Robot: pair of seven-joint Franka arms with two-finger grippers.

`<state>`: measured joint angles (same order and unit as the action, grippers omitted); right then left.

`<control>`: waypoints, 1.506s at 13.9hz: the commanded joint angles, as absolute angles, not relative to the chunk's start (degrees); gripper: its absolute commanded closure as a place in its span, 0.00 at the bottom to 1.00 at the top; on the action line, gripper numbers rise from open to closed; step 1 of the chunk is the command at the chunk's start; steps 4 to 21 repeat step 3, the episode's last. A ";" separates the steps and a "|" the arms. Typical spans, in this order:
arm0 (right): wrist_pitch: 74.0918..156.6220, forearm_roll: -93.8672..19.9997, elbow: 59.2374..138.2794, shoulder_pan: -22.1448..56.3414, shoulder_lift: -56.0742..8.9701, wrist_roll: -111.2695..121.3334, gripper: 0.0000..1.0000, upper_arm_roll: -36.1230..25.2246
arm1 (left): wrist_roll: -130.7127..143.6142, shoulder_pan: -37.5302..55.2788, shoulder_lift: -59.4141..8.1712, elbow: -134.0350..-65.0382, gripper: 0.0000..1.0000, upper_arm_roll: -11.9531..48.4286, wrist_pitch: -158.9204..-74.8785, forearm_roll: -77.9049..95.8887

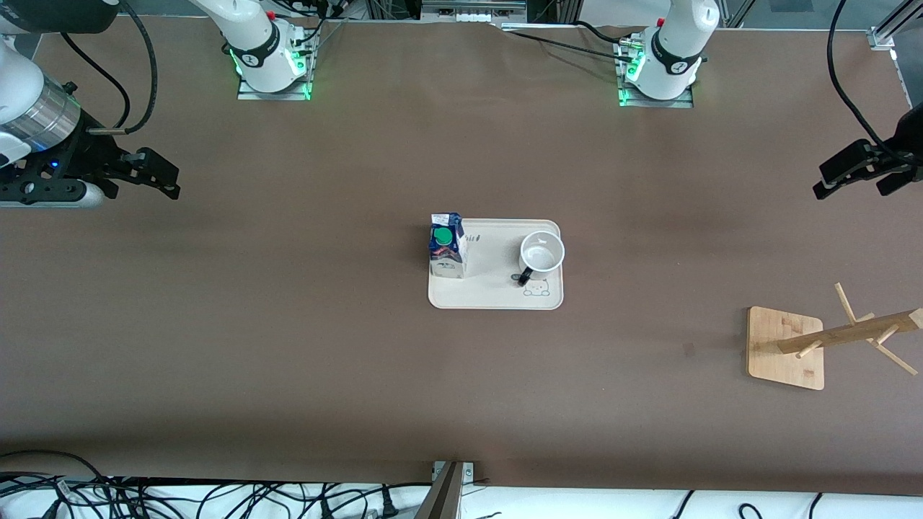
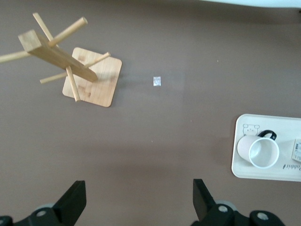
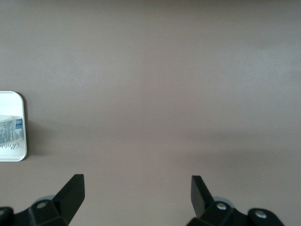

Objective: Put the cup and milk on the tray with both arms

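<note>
The cup (image 1: 542,254) and the milk (image 1: 447,245) stand upright on the tray (image 1: 495,297), the milk toward the right arm's end. The cup looks stiff and fragile, best taken at its rim; the carton looks light. The left gripper (image 1: 862,176) and the right gripper (image 1: 155,175) hang wide and empty over bare table at their own ends, well apart from the tray.

front: high, faces bases, whole table (image 1: 288,360) | 2 wrist views: look down from well above | shared: tray (image 1: 497,292) (image 2: 242,169) (image 3: 14,153)
</note>
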<state>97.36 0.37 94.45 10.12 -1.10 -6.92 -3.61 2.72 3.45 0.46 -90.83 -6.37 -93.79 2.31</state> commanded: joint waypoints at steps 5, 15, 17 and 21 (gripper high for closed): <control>96.42 0.88 93.25 10.02 -1.49 -7.29 0.00 -3.52 | 1.49 4.48 2.29 -91.68 0.00 -6.07 -92.64 1.85; 96.42 0.88 93.25 10.02 -1.49 -7.29 0.00 -3.52 | 1.49 4.48 2.29 -91.68 0.00 -6.07 -92.64 1.85; 96.42 0.88 93.25 10.02 -1.49 -7.29 0.00 -3.52 | 1.49 4.48 2.29 -91.68 0.00 -6.07 -92.64 1.85; 96.42 0.88 93.25 10.02 -1.49 -7.29 0.00 -3.52 | 1.49 4.48 2.29 -91.68 0.00 -6.07 -92.64 1.85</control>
